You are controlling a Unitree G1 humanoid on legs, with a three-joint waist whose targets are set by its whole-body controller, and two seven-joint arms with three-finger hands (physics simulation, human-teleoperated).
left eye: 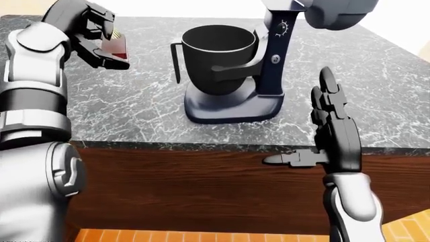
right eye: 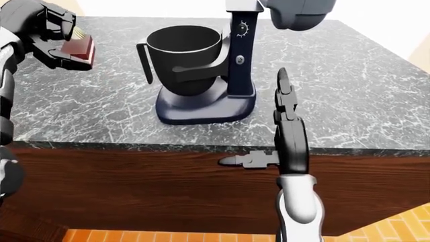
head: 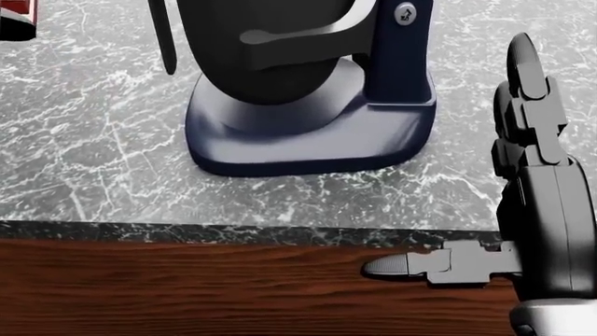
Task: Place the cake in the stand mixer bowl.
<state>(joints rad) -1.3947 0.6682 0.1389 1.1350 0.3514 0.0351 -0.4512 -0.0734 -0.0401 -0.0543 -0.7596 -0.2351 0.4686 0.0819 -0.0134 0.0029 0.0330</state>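
Observation:
A dark blue stand mixer (left eye: 272, 65) stands on the grey marble counter (left eye: 134, 111), with its black bowl (left eye: 218, 58) open at the top and its head (left eye: 336, 12) raised above. My left hand (left eye: 101, 38) is shut on a red slice of cake (left eye: 117, 48), held above the counter to the left of the bowl. My right hand (left eye: 329, 126) is open and empty, fingers pointing up, thumb out to the left, at the counter's near edge right of the mixer base.
The counter has a dark wood face (left eye: 201, 191) below its edge. An orange tiled floor (left eye: 201, 236) shows at the bottom. The mixer's base (head: 308, 140) fills the upper part of the head view.

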